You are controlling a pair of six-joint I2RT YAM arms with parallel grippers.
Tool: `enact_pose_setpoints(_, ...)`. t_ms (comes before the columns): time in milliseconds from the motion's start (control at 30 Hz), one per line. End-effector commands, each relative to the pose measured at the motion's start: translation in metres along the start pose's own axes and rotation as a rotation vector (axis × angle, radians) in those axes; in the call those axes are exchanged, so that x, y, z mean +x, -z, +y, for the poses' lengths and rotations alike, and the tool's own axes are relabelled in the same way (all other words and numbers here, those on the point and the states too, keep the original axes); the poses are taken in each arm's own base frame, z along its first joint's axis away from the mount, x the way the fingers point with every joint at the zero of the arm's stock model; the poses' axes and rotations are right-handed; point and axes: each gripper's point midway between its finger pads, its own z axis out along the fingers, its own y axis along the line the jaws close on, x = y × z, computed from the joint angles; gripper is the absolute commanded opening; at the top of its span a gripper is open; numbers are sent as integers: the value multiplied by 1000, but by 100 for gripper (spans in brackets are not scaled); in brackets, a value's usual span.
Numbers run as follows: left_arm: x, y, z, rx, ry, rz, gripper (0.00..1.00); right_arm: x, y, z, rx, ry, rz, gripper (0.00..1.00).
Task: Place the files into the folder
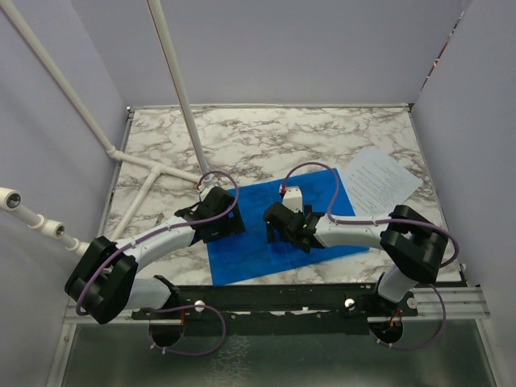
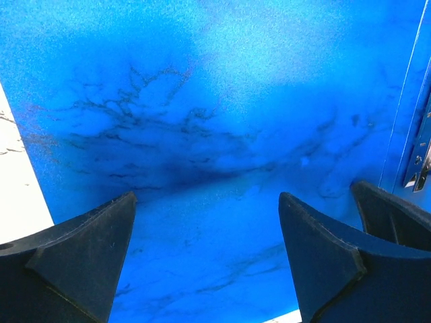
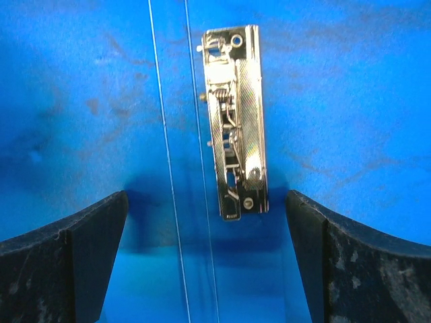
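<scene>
Pale walls [image 1: 282, 48] close in a marble-patterned table [image 1: 266, 133], with a white pipe frame [image 1: 173, 72] standing along its left side and a black rail [image 1: 274, 298] at the near edge where the two arms are bolted. The folder [image 1: 258, 250] lies flat and opened out in the middle of the table, blue inner faces up, turned slightly askew to the table edges. Its metal clip [image 3: 236, 121] sits just right of the spine creases in the right wrist view, lying flat and bare, with no sheet under it.

The files [image 1: 380, 179] lie on the table by the right wall, just beside the folder's far right corner. Whether a corner of the paper touches the blue plastic cannot be told from above.

Both arms reach in over the folder. The left fingers [image 2: 81, 256] hang over its left half, spread wide with nothing between them; the marble veins show faintly through the glossy blue beneath, and a strip of bare table shows at the left edge of that view. The right fingers [image 3: 60, 262] hang over the spine and the clip, also spread wide and gripping nothing, the clip lying between them and a little ahead of their tips.
</scene>
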Motion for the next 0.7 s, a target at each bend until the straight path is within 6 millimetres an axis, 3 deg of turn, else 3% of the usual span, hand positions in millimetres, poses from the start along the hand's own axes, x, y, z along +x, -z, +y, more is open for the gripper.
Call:
enact_pose_setpoints(0,32,-10,37,-125,-14,89,88,72,-18,-46,120,96,257,100)
enact_pose_setpoints(667,39,-13,47,-148,-18,97,88,17,-76,-35,61,61,263,100)
